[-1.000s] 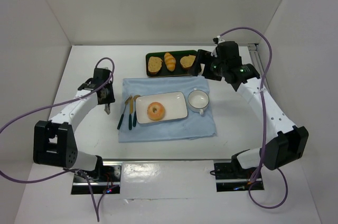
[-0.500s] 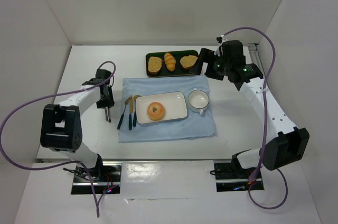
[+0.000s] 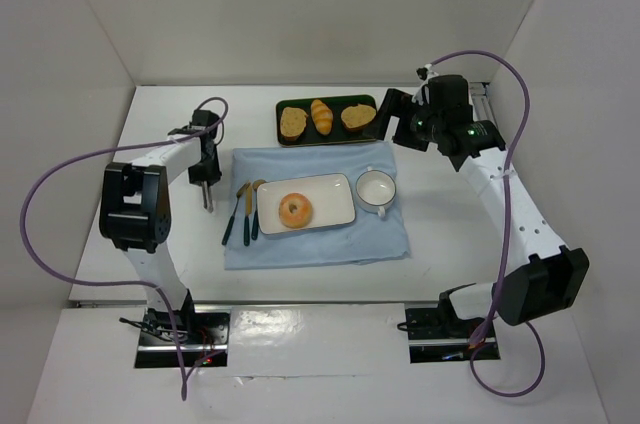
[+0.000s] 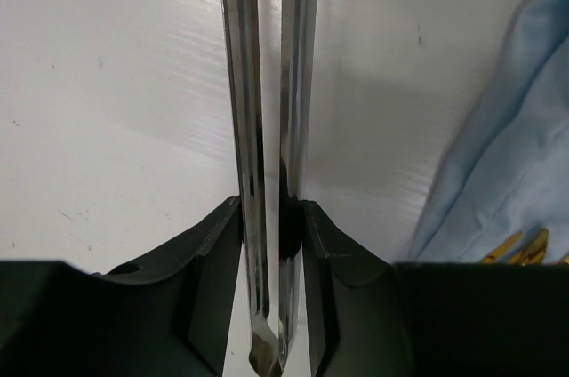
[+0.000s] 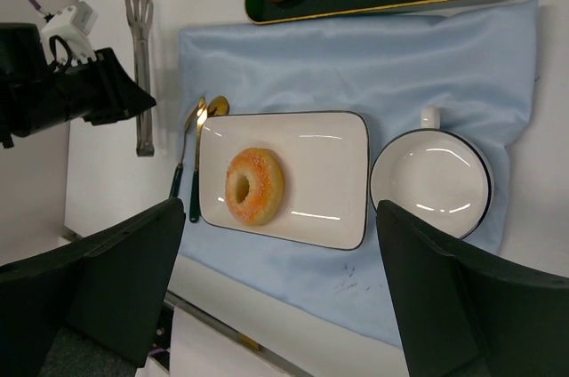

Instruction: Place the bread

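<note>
On the white plate (image 3: 335, 194) mid blue cloth (image 3: 320, 244), the bread (image 3: 295, 210) is lying flat, well apart from both grippers. The left gripper (image 3: 203, 176) is clamping metal tongs (image 4: 267, 128) just off the cloth's left edge. The right gripper (image 3: 388, 122) is hanging wide open by the dark tray (image 3: 338, 126).

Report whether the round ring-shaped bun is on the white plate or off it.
On it: the golden ring-shaped bun lies flat inside the dark rim of the white rectangular plate.
</note>
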`<action>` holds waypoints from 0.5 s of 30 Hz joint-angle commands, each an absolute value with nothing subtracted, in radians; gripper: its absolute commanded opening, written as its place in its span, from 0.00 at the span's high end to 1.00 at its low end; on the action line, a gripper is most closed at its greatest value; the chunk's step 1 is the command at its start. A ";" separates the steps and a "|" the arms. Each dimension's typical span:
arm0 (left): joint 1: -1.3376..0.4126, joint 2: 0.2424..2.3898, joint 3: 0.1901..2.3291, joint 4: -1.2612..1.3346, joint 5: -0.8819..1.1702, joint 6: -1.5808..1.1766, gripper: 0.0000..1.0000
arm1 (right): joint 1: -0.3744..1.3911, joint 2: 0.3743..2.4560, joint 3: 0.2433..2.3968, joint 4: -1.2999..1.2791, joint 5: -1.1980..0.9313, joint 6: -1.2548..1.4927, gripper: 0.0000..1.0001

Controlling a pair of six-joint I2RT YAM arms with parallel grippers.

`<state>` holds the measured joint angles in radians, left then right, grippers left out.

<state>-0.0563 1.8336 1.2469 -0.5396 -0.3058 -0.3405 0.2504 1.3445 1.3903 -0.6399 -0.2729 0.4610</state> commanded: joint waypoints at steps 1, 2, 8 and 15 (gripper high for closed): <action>-0.052 1.900 1.299 -0.601 -0.356 -0.316 0.57 | 0.245 1.305 1.436 -0.650 -0.291 0.459 0.05; -0.061 1.913 1.299 -0.601 -0.370 -0.316 0.57 | 0.236 1.305 1.436 -0.650 -0.291 0.459 0.05; -0.061 1.944 1.289 -0.612 -0.393 -0.316 0.57 | 0.236 1.305 1.445 -0.660 -0.291 0.459 0.05; -0.061 1.944 1.262 -0.612 -0.446 -0.334 0.49 | 0.236 1.305 1.445 -0.650 -0.301 0.459 0.05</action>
